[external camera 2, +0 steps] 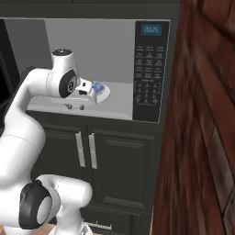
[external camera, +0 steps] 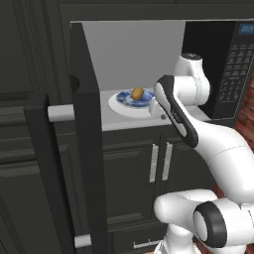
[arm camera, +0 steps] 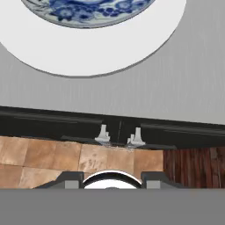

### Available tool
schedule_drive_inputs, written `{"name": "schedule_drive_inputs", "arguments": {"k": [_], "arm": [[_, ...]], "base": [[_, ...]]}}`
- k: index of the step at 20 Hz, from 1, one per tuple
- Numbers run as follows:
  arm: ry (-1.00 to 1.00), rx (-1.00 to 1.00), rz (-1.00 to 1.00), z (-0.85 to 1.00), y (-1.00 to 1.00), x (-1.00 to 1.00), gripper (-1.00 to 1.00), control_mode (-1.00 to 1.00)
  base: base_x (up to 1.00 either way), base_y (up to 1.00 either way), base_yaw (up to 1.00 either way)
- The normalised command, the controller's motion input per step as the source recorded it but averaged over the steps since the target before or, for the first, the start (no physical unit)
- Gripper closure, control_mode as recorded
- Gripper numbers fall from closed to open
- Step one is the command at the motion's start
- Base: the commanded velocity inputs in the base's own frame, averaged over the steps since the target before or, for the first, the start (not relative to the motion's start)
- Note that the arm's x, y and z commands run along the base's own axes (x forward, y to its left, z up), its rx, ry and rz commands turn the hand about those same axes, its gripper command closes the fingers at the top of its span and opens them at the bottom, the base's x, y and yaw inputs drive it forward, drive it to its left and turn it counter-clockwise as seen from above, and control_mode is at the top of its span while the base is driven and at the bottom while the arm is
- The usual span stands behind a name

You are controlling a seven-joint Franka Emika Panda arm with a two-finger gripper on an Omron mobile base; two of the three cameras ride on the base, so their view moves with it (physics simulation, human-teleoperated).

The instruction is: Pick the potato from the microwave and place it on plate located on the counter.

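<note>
Pincer: the two-finger pincer [arm camera: 112,181] on the white arm shows as two small dark tips at six o'clock in the hand view, set apart with nothing between them; in the right base view the hand [external camera 2: 87,92] sits at the front lip of the oven cavity.
Potato: the small oval golden-brown potato [external camera: 137,93] rests on the white plate with a blue pattern [external camera: 133,99], inside the microwave and not in the pincer; from the hand it lies at about ten o'clock in the left base view.
Patterned plate: it sits on a plain white round turntable disc [arm camera: 92,48], which fills the twelve o'clock part of the hand view.
Microwave: the large black boxy microwave [external camera 2: 151,69] has a pale grey interior floor [arm camera: 176,88]; its keypad panel with blue display is at three o'clock of the cavity in the right base view.
Door: the black microwave door [external camera: 89,149] stands swung open at nine o'clock in the left base view, its grey bar handle [external camera: 60,113] facing outward.
Cabinets: dark cabinet doors with silver handles [external camera 2: 86,150] stand below the microwave.
Wall: a reddish-brown brick wall [external camera 2: 202,137] rises at three o'clock in the right base view.
</note>
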Motion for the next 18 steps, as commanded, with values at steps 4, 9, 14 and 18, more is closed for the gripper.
{"name": "schedule_drive_inputs", "arguments": {"k": [4,9,14,18], "arm": [[-0.04,0.00,0.01,0.01,0.00,-0.22,-1.00,-1.00],[-0.28,0.08,0.10,0.39,0.02,-0.09,-1.00,-1.00],[-0.27,0.11,0.09,0.61,0.11,0.16,-1.00,-1.00],[-0.07,0.03,0.05,0.42,0.10,0.56,-1.00,-1.00]], "base": [[0.00,0.00,0.00],[0.00,0.00,0.00],[0.00,0.00,0.00],[0.00,0.00,0.00]]}}
